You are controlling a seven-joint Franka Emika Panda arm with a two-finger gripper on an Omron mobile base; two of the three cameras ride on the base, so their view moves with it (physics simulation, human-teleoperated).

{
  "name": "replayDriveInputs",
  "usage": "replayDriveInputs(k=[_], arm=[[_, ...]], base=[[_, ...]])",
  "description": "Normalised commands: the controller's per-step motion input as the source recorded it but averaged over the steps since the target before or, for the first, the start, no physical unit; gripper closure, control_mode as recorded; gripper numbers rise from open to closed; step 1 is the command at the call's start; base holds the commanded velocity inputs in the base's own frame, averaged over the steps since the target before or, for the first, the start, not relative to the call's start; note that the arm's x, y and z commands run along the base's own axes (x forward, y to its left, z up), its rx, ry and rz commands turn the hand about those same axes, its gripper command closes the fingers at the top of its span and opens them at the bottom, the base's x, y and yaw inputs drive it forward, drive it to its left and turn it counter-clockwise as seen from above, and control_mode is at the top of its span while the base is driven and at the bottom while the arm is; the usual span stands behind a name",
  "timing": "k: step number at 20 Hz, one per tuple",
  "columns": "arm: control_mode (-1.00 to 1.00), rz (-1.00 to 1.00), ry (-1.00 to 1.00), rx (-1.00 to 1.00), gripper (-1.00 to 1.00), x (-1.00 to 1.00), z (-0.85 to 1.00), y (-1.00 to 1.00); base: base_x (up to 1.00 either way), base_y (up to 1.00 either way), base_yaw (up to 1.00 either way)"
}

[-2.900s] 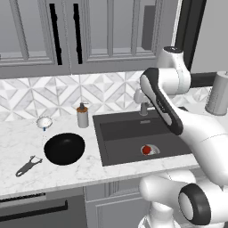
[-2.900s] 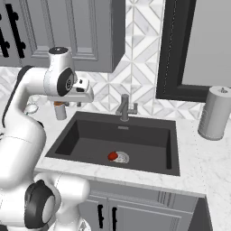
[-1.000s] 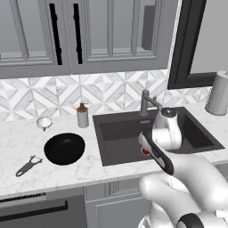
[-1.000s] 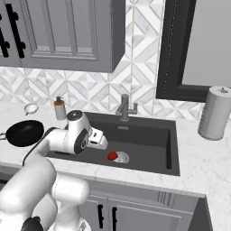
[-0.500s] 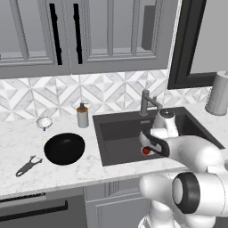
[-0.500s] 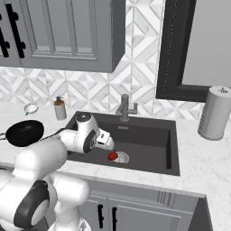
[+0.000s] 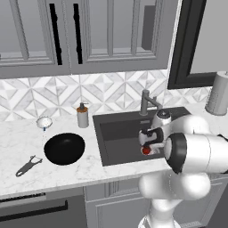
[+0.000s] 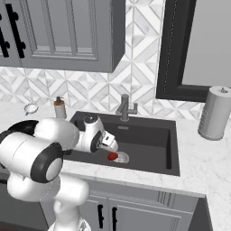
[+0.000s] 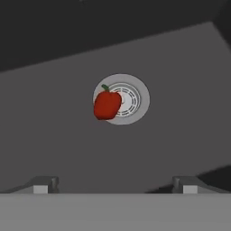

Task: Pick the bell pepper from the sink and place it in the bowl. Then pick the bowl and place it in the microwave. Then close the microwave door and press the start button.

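The small red bell pepper (image 9: 107, 103) lies on the left side of the round metal drain (image 9: 128, 101) in the dark grey sink (image 7: 120, 138); it also shows in both base views (image 7: 145, 151) (image 8: 112, 156). My gripper (image 9: 113, 187) hangs inside the basin just above the bell pepper (image 7: 146, 143) (image 8: 113, 149), open, its two tips wide apart with nothing between them. The wide black bowl (image 7: 64, 148) sits on the marble counter left of the sink, holding nothing. The microwave and its door are out of view.
A grey faucet (image 7: 147, 101) stands behind the sink. A soap dispenser (image 7: 82, 116), a small white strainer bowl (image 7: 44, 122) and a peeler (image 7: 27, 164) surround the black bowl. A paper towel roll (image 8: 215, 113) stands right of the sink.
The arm has swung down from beside the faucet into the sink, bringing the open gripper close above the bell pepper. The bell pepper and bowl have not moved.
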Motion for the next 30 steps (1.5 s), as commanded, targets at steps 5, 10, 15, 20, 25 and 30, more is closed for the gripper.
replayDriveInputs(k=[5,10,15,20,25,30], arm=[[-1.0,-0.06,0.0,0.0,-1.0,0.38,-0.38,-0.04],[-1.0,-0.01,0.04,0.0,-1.0,0.47,-0.16,-0.05],[-1.0,0.0,0.04,0.0,-1.0,0.37,-0.24,-0.15],[-1.0,0.0,0.03,0.03,-1.0,0.17,-0.36,-0.16],[-1.0,0.0,0.04,0.04,-1.0,0.18,-0.36,-0.13],[-1.0,0.0,0.0,0.03,-1.0,0.35,-0.32,-0.21]], base=[[0.0,0.0,0.0],[0.0,0.0,0.0],[0.0,0.0,0.0],[0.0,0.0,0.0],[0.0,0.0,0.0],[0.0,0.0,0.0]])
